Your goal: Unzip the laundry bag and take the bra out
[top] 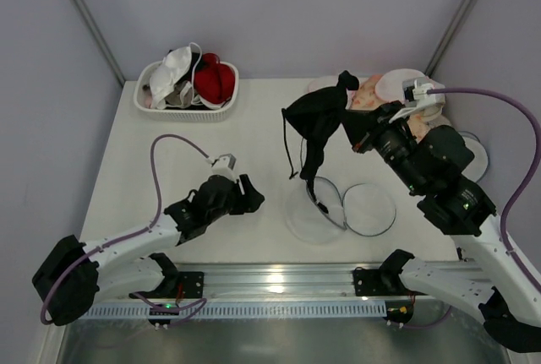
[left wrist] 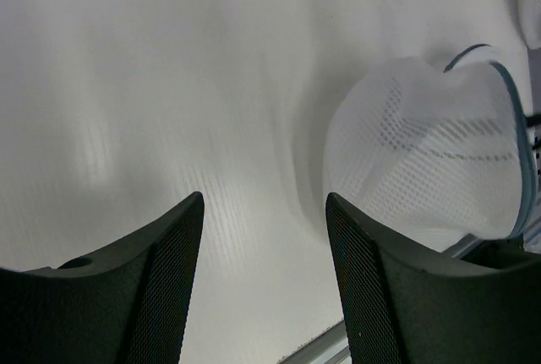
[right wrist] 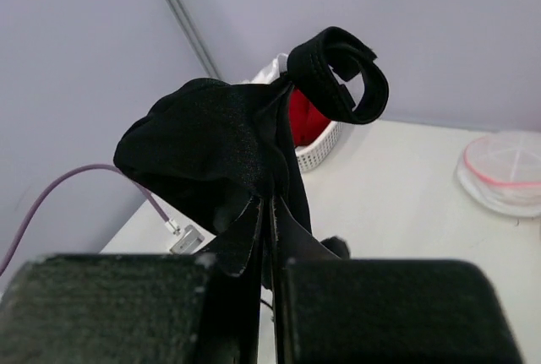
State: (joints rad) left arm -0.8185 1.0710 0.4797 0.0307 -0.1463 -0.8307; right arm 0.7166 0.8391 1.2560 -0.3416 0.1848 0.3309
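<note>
The laundry bag point(top: 340, 209) lies unzipped on the table in front of the arm bases, its two white mesh halves spread side by side. In the left wrist view its domed mesh point(left wrist: 431, 161) sits just right of the fingers. The black bra point(top: 317, 119) hangs in the air above and behind the bag, thin straps dangling toward the bag's left half. My right gripper point(top: 351, 132) is shut on the bra point(right wrist: 211, 144), pinching the fabric between its jaws point(right wrist: 272, 203). My left gripper point(top: 254, 199) stands open and empty over bare table point(left wrist: 264, 199), left of the bag.
A white basket point(top: 190, 113) at the back left holds a red bra point(top: 215, 81) and a white bra point(top: 177, 64). Pink-rimmed white rounds point(top: 397, 85) lie at the back right, also a pink-rimmed round point(right wrist: 507, 161). A grey-rimmed disc point(top: 478, 157) lies by the right arm.
</note>
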